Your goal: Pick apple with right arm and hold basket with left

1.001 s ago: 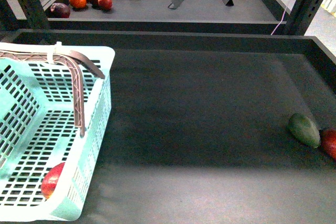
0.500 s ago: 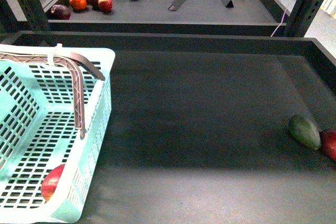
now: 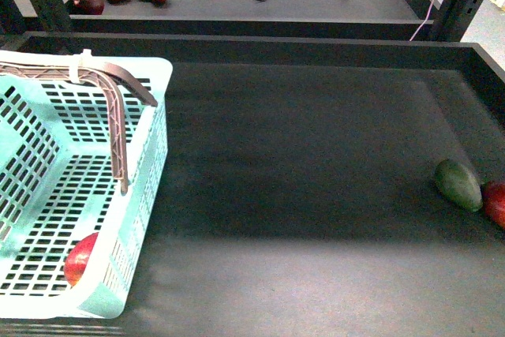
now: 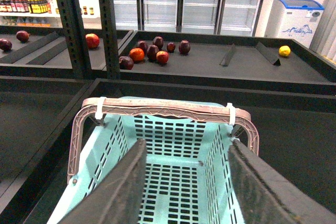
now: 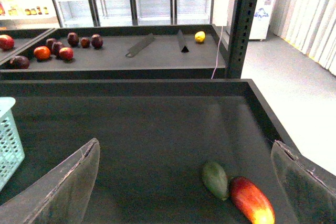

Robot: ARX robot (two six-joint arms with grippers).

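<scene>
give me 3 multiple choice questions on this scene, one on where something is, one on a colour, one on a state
1. Where is the apple?
A. inside the basket
B. beside the green fruit
C. in the right pincer

2. What colour is the basket?
A. black
B. light turquoise
C. orange

3. How is the right pincer?
A. shut on the green fruit
B. shut on the red fruit
C. open and holding nothing

Answers
1. A: the front view shows it on the slotted floor in the basket's near corner.
2. B: walls and floor are turquoise in the front and left wrist views.
3. C: in the right wrist view its fingers stand far apart, with both fruits lying on the shelf between them, untouched.
</scene>
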